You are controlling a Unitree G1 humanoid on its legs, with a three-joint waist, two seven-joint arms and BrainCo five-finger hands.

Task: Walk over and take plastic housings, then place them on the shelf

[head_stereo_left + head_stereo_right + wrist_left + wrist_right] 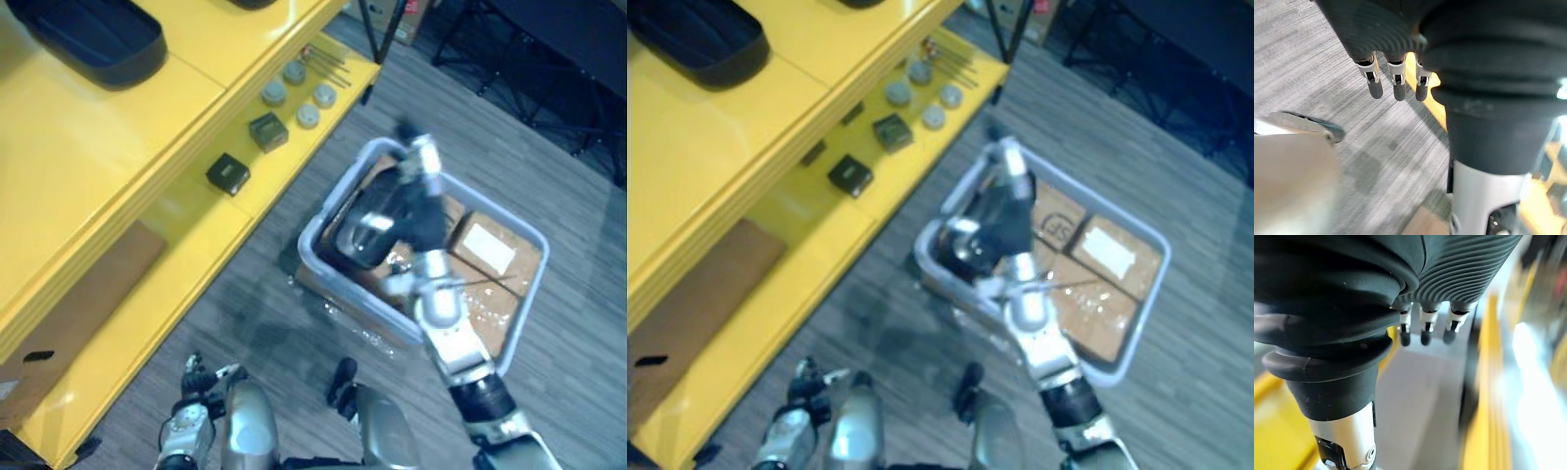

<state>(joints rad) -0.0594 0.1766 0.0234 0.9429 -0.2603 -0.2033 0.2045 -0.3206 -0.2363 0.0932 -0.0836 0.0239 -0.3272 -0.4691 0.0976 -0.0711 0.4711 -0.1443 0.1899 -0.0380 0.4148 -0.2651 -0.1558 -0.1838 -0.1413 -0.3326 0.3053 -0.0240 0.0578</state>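
Right arm reaches into the floor bin for the next housing

The yellow shelf (118, 127) beside me already holds one black housing (88, 34). The grey bin (310, 250) holds a glossy housing (364, 233) just by my right hand (421, 196), fingers (1424, 328) loose and gripping nothing. My left hand (1399, 81) hangs idle, fingers straight.

Overhead stereo, close wrist views

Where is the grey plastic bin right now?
In the left eye view, the grey plastic bin sits on the floor right of centre, beside the yellow shelf, with the right hand over it.
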